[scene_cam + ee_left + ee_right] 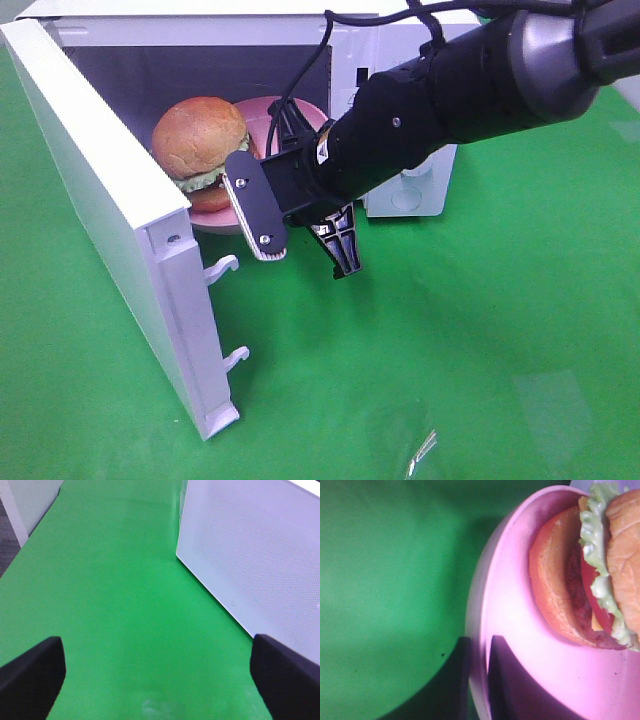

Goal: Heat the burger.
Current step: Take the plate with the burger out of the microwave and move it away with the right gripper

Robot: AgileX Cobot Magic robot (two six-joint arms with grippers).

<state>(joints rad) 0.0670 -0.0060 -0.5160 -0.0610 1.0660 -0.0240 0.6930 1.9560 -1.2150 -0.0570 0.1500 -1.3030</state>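
Observation:
The burger (200,140) has a golden bun, green lettuce and a dark filling, and sits on a pink plate (292,116) in the mouth of the open white microwave (405,190). My right gripper (248,215) reaches in from the right and is shut on the plate's near rim. In the right wrist view its dark fingers (506,690) pinch the plate rim (485,630), with the burger (590,575) close beyond them. My left gripper (160,680) is open over bare green cloth, beside a white microwave wall (255,555). It does not show in the exterior high view.
The microwave door (110,200) stands wide open to the left, its two latch hooks (225,268) pointing toward the plate. Green cloth (480,330) covers the table. A scrap of clear wrap (425,448) lies near the front edge.

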